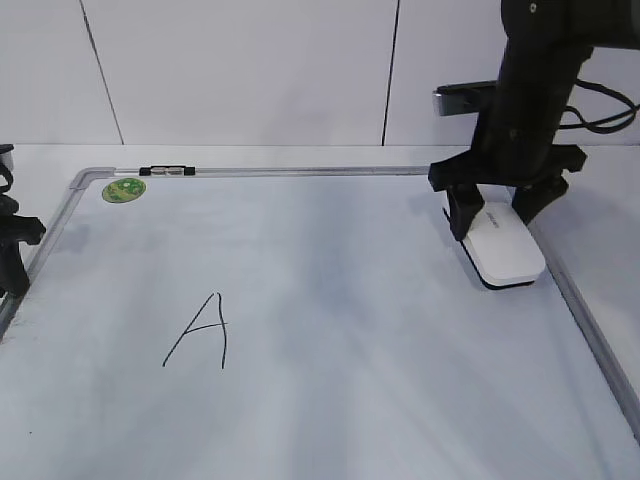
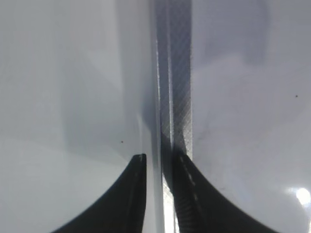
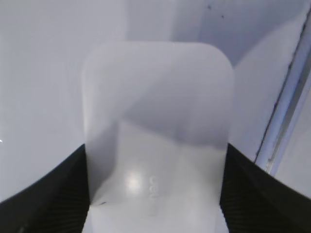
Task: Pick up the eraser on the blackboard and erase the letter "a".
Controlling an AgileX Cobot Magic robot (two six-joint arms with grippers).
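The white eraser [image 1: 505,250] lies on the blackboard [image 1: 350,330] near its right frame. My right gripper [image 1: 493,210] straddles the eraser's far end, with a finger against each long side. In the right wrist view the eraser [image 3: 155,121] fills the space between the jaws [image 3: 154,147], with no gap showing. A tall capital "A" [image 1: 200,335] is drawn at the board's left middle. No small lowercase "a" shows in any view. My left gripper [image 1: 12,265] sits at the board's left edge, with jaws [image 2: 160,158] nearly together and empty over the frame [image 2: 175,97].
A round green sticker [image 1: 124,189] sits in the board's far left corner. A small black-and-silver clip [image 1: 167,171] lies on the top frame beside it. The right frame rail [image 3: 286,111] runs close to the eraser. A white wall stands behind the table.
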